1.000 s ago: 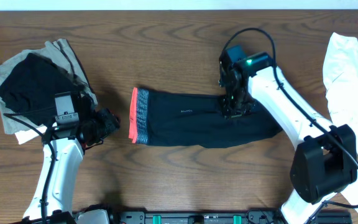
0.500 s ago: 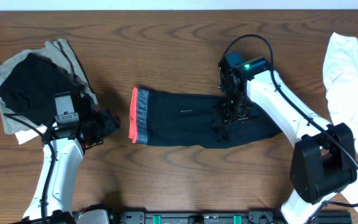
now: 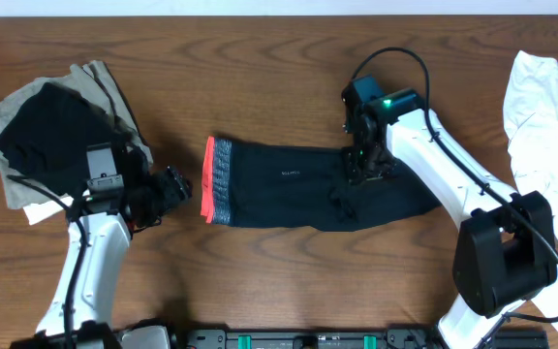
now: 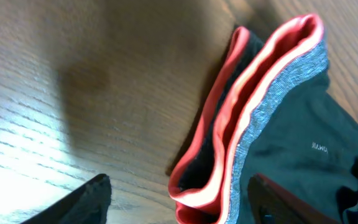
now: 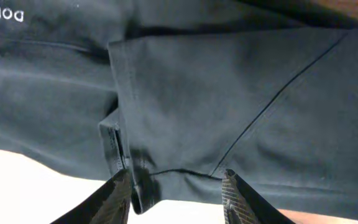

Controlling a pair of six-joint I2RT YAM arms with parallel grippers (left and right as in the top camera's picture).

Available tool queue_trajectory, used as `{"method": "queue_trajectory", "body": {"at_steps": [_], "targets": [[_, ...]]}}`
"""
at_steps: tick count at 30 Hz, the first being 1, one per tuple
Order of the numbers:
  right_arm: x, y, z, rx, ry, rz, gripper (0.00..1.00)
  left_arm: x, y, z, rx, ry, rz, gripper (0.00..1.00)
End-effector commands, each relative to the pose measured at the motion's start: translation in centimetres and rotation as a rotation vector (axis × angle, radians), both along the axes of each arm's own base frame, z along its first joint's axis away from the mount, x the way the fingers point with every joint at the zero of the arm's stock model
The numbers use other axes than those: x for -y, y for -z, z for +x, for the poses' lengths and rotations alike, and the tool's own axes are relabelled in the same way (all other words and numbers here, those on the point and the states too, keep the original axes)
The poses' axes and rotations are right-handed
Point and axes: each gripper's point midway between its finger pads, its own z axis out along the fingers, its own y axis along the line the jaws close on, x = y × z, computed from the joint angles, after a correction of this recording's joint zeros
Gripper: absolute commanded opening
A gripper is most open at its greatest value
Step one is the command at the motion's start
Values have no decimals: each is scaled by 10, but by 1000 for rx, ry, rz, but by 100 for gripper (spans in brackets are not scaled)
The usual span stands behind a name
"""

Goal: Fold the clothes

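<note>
From above, the black leggings (image 3: 289, 184) lie flat across the middle of the counter (image 3: 260, 68). Their coral-edged waistband (image 3: 216, 179) is just beside the left gripper (image 3: 174, 187). The right gripper (image 3: 361, 167) is over the leg end.

In the left wrist view the jaws are spread and empty, with the waistband (image 4: 253, 106) ahead.

In the right wrist view the fingers (image 5: 118, 193) stand apart over the dark fabric, holding nothing. Whether they touch it is hard to judge.

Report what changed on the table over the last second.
The left hand stayed put beside the coral-edged grey waistband of the long black leggings. The right hand dipped onto the folded leg, then rose back; its fingers now stand apart, and a small bunch of fabric lies beside it. The leggings otherwise kept their place, as did the white shirt and the black-and-khaki clothes pile.
</note>
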Motion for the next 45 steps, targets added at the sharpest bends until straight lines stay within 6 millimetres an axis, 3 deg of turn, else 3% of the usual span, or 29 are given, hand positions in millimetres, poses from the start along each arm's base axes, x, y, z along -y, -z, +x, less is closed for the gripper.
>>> {"method": "queue_trajectory", "body": {"at_steps": [1,11,21,22,23,24,26,29,31,33,36,40,45], "targets": [[6,4,2,6,32,-16,45,11,5,6,-5,49,-64,75],[9,23,-7,-11,39,-23,46,51,35,17,-39,163,-232,76],[12,40,-14,-21,57,-28,46,88,58,3,-122,277,-246,77],[13,41,-15,-24,57,-29,46,90,60,2,-127,284,-246,75],[13,41,-16,-25,57,-30,45,91,60,2,-130,287,-243,62],[13,41,-16,-27,57,-31,45,91,61,1,-131,288,-242,43],[13,42,-17,-29,57,-32,46,91,61,1,-130,288,-242,22],[13,42,-17,-30,57,-32,46,89,61,2,-132,281,-235,22],[13,42,-17,-30,57,-32,46,89,62,1,-136,280,-236,28],[13,42,-17,-30,57,-32,46,89,62,-1,-144,279,-237,47],[14,42,-17,-30,57,-33,46,84,67,-8,-184,266,-209,68],[14,42,-17,-29,58,-33,47,68,79,-34,-334,195,-130,79],[14,42,-17,-30,57,-33,47,63,78,-66,-544,-3,-188,85]]}}
